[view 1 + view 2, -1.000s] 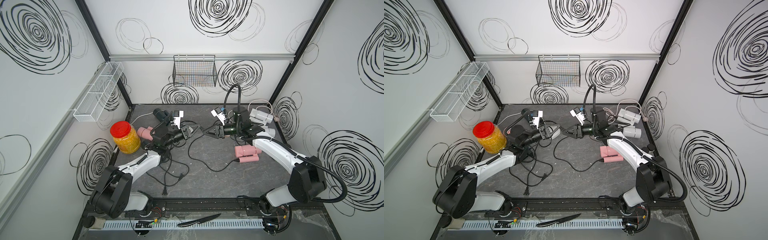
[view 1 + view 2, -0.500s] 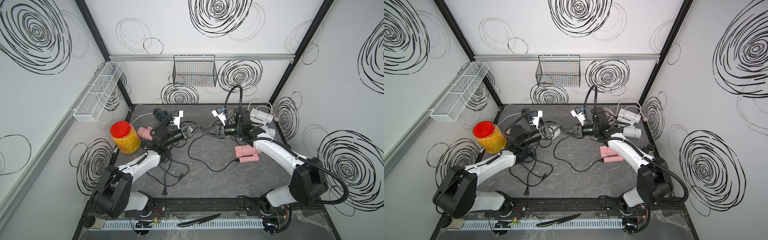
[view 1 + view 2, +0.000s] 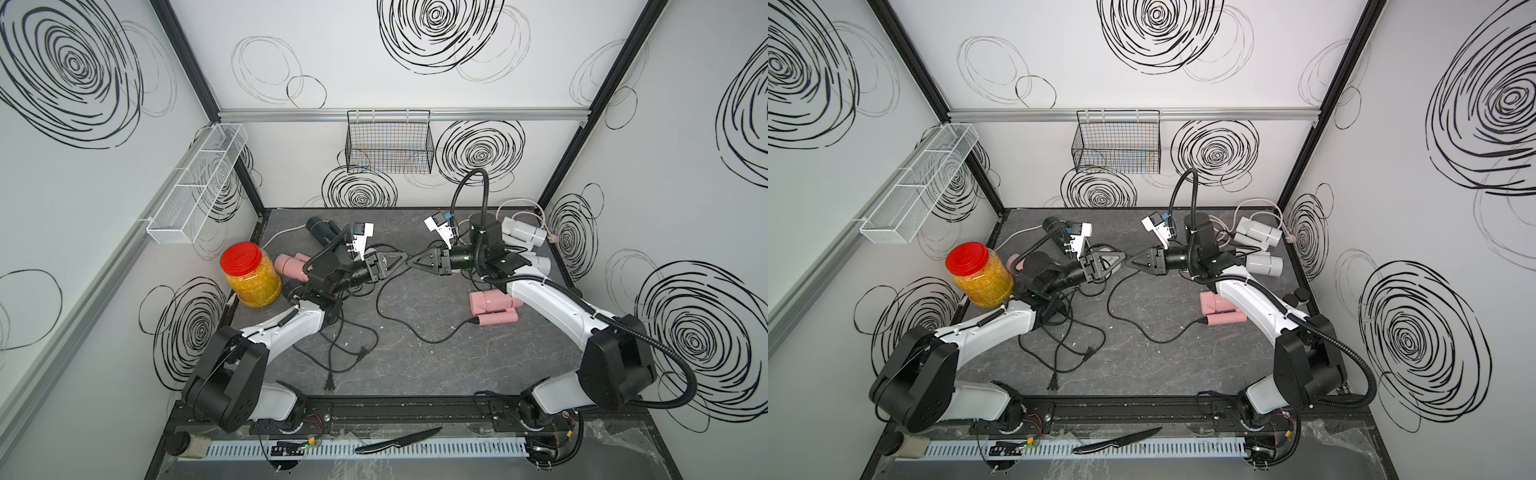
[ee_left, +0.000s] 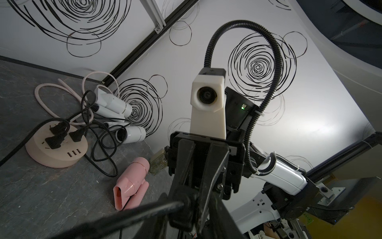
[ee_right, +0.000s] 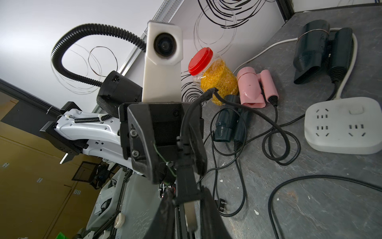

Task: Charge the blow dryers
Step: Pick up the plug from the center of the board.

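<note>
My two grippers meet tip to tip above the middle of the table. The right gripper (image 3: 412, 262) is shut on a black plug (image 4: 182, 203). Its cord (image 3: 415, 340) sags down to the left, away from the pink blow dryer (image 3: 492, 301) lying on the right. The left gripper (image 3: 397, 261) faces it, jaws open on either side of the plug. Two white blow dryers (image 4: 112, 103) lie at the back right, plugged into the round beige hub (image 4: 55, 144). Two dark blow dryers (image 5: 314, 47) and another pink one (image 5: 252, 87) lie on the left, beside the white power strip (image 5: 343, 126).
A red-lidded jar (image 3: 249, 274) stands at the left edge. Tangled black cords with a loose plug (image 3: 329, 381) lie by the left arm. A knife (image 3: 397, 441) lies on the front rail. A wire basket (image 3: 388, 141) hangs on the back wall.
The right gripper has closed on the plug and the left gripper's jaws have parted from it. Both arms have stayed almost in place.
</note>
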`<state>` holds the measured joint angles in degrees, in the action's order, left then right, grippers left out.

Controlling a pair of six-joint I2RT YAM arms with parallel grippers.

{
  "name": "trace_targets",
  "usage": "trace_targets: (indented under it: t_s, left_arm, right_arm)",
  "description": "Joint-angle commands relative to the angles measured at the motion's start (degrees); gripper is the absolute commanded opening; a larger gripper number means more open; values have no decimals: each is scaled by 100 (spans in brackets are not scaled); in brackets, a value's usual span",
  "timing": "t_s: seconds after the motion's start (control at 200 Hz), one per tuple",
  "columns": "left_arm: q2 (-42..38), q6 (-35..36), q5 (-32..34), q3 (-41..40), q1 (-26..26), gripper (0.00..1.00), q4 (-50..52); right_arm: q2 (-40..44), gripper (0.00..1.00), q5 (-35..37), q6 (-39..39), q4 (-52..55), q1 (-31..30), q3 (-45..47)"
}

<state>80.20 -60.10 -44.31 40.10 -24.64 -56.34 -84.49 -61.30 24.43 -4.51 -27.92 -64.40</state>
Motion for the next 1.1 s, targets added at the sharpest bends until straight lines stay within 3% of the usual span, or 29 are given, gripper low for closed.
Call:
trace_targets:
  t_s: [0.0, 0.365, 0.635, 0.821, 1.011, 1.096]
  left_arm:
    - [4, -38, -49, 174, 2, 36, -414]
    - [-36, 42, 1, 298, 70, 20, -251]
    - [-282, 813, -68, 480, 315, 16, 972]
    - [-383, 2294, -138, 1121, 754, 18, 3165]
    - [-323, 4581, 184, 2080, 1242, 22, 5792]
    - [-294, 5512, 402, 2274, 1380, 24, 6429]
  right_arm:
    - [27, 16, -210, 50, -269, 25, 75]
    - [-15, 18, -157, 107, -380, 17, 156]
    - [175, 55, 356, -83, 9, 6, 138]
    - [732, 69, 1460, -466, 523, -44, 445]
    - [1404, 71, 2208, -660, 602, -71, 798]
    - [1602, 70, 2326, -754, 549, -108, 959]
